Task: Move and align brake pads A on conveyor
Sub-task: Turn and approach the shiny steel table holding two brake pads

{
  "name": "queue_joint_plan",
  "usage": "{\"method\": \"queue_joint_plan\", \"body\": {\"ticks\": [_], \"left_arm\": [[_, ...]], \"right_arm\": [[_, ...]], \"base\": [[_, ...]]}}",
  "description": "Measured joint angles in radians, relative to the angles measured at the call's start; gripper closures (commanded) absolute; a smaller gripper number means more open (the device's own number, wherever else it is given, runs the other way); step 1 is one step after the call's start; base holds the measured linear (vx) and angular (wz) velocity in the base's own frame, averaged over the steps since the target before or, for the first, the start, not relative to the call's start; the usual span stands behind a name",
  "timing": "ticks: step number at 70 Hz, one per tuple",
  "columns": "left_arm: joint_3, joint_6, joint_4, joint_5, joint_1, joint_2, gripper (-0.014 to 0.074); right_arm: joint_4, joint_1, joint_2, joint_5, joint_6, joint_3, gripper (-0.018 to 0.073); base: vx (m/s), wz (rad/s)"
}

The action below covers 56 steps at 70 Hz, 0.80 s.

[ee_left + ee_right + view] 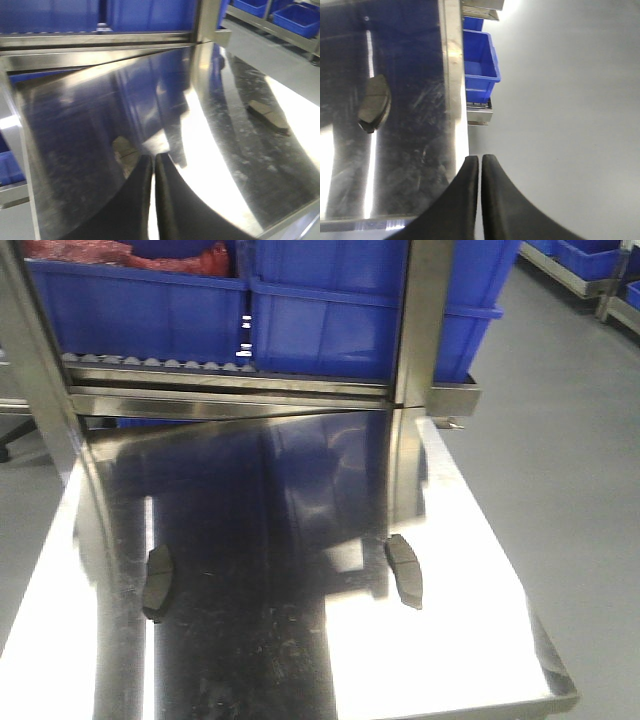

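Spread left tool, pinched shut and empty, before lowering onto small grey curved brake pad on shiny steel worktop; grip across narrow width; same for right tool, likewise closed, empty.

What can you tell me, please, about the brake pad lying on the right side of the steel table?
The right brake pad is small, flat, curved and grey with a darker edge. It lies flat on the shiny steel table, toward its right edge, well apart from the left pad. Only the table touches it.
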Motion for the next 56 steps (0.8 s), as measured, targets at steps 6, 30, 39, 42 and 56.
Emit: {"method": "queue_joint_plan", "body": {"ticks": [6,30,39,42,56], "left_arm": [[0.0,0.0,0.0,0.0,0.0,0.0,0.0603],[0.0,0.0,0.0,0.0,0.0,0.0,0.0603],[0.0,0.0,0.0,0.0,0.0,0.0,0.0603],[0.0,0.0,0.0,0.0,0.0,0.0,0.0603],[0.0,0.0,0.0,0.0,0.0,0.0,0.0603]], "right_arm": [[0.0,0.0,0.0,0.0,0.0,0.0,0.056],[0.0,0.0,0.0,0.0,0.0,0.0,0.056],[0.0,0.0,0.0,0.0,0.0,0.0,0.056],[0.0,0.0,0.0,0.0,0.0,0.0,0.056],[0.0,0.0,0.0,0.0,0.0,0.0,0.056]], "base": [[0.03,0.2],[0.03,0.08],[0.06,0.09],[0.07,0.08],[0.07,0.07]]}}
